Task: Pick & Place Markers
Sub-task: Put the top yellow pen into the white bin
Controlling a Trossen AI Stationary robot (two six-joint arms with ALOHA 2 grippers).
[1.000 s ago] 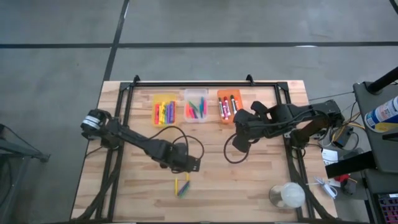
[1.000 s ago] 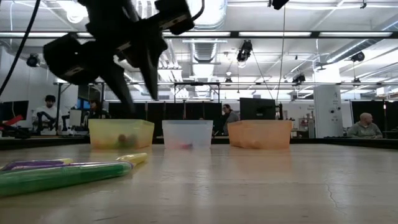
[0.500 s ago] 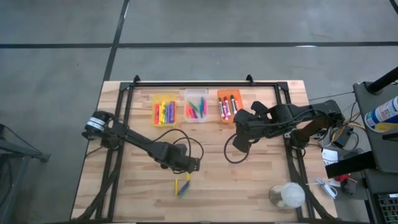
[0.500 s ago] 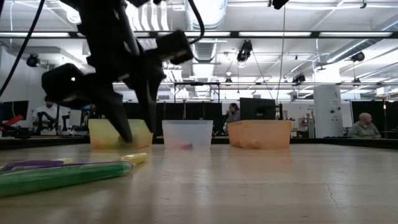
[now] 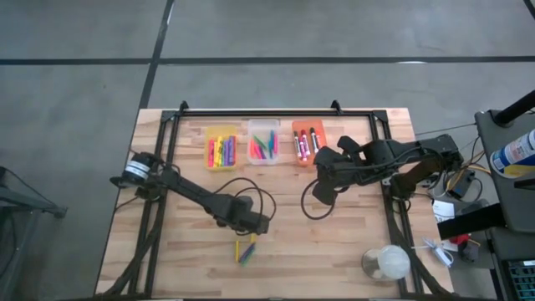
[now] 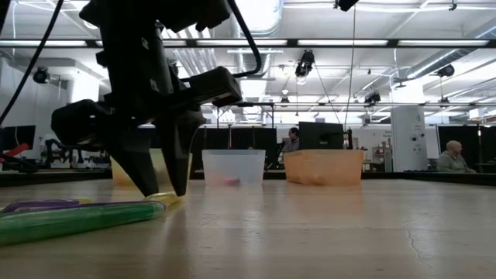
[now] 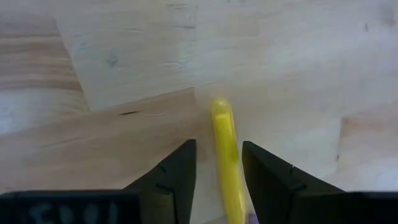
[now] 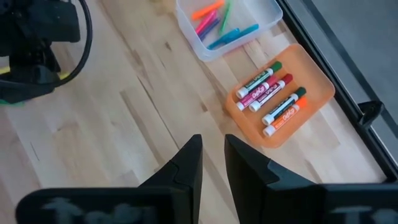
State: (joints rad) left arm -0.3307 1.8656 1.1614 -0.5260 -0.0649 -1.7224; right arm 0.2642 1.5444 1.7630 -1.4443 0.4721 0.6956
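High view: left gripper (image 5: 247, 235) is down over the loose markers (image 5: 245, 250) near the front edge of the table, middle. A small cluster there: yellow, green, maybe one more. Three bins along the back edge: yellow bin (image 5: 221, 134), clear bin (image 5: 263, 125), orange bin (image 5: 308, 127), each already holding sorted markers, so the loose ones look like the last to go. Right gripper (image 5: 323, 191) waits mid-table, right of centre.

Low view: left gripper's fingers (image 6: 180, 167) point straight down, tips about at the table, either side of the yellow marker (image 6: 166, 198). Green marker (image 6: 77, 218) and a purple one (image 6: 39, 205) lie flat beside it, nearer the camera. Vertical approach probably to take one without knocking the neighbours.

Left wrist view: yellow marker (image 7: 226, 158) lies lengthwise in the gap; fingers narrowly parted, not yet touching it. Plain thin yellow body, rounded end.

Right wrist view: right fingers (image 8: 186, 167) a small gap apart, holding nothing. Orange bin has white-bodied markers with coloured caps; clear bin has pink, orange, green and blue.
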